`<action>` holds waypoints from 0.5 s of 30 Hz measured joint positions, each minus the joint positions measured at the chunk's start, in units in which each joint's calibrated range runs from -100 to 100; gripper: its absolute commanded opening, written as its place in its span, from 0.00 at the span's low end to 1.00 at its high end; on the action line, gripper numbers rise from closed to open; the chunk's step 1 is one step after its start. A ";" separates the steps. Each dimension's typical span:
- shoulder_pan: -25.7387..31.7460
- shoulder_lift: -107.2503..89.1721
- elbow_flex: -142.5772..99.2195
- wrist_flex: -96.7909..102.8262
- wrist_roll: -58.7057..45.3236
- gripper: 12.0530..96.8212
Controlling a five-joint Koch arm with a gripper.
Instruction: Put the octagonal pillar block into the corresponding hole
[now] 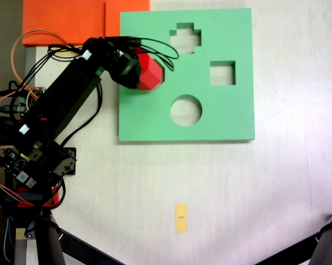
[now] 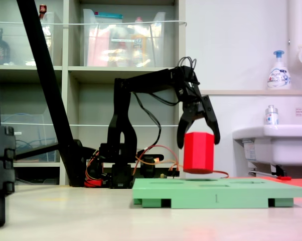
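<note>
Arm: black Koch arm reaches from its base at the left of a fixed view out over the green foam board (image 1: 155,118).
Gripper (image 2: 198,142): points down; its two black jaws straddle the upper part of the block, one on each side, closed onto its faces. Held, not loose.
Octagonal pillar block (image 2: 198,151): bright red, upright, hanging just above the board with a thin gap under its base. Seen from above (image 1: 150,70), it sits over the board's left-upper part.
Corresponding hole: cannot be picked out; the block and gripper cover that part of the board.
Other cutouts: cross-shaped cutout (image 1: 185,38) near the top edge, square cutout (image 1: 222,73) to the right, round cutout (image 1: 186,110) below.
Table: pale top, small yellow tag (image 1: 181,217) well below the board; orange foam sheet (image 1: 67,19) at the upper left corner.
</note>
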 measured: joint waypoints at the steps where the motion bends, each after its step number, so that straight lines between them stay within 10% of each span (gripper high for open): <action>1: 0.00 0.00 0.00 0.00 0.00 0.31; 15: 0.00 4.38 0.00 1.76 0.00 0.31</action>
